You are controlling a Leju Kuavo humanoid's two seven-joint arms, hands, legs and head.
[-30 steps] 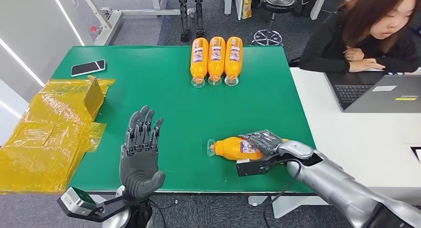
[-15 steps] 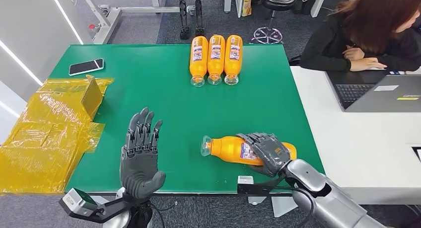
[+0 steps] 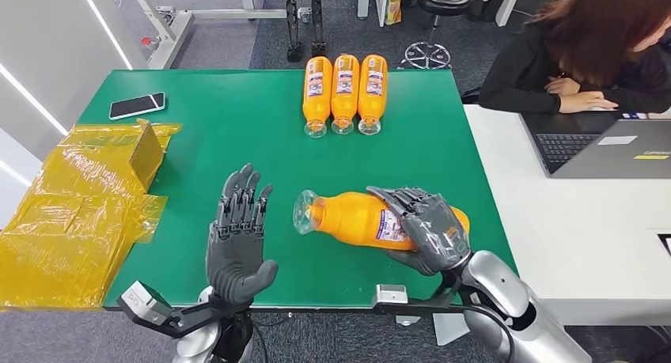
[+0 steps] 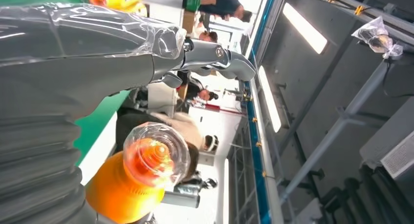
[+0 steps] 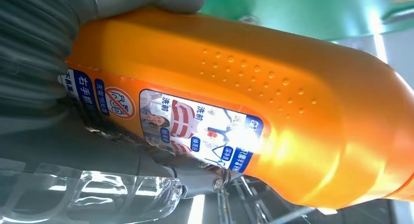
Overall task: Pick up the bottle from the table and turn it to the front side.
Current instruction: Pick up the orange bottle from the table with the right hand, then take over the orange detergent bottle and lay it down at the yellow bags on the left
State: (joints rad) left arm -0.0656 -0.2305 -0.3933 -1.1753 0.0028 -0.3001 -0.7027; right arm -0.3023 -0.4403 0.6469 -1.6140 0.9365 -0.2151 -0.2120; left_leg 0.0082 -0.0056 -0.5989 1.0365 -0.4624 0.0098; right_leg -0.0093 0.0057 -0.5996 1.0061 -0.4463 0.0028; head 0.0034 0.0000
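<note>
Lifted since the earlier frame, the bottle [image 3: 360, 219] now hangs horizontally above the green tabletop [image 3: 237, 141], right hand [image 3: 423, 228] fingers clamped on its labelled middle; left hand [image 3: 237, 240] fingers apart, empty. Risk: smooth plastic slipping during rotation.

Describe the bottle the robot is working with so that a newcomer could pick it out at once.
On the green table, look near the front edge, right of centre. An orange bottle is gripped by the right hand; the other three lie untouched, side by side, at the far edge.
</note>
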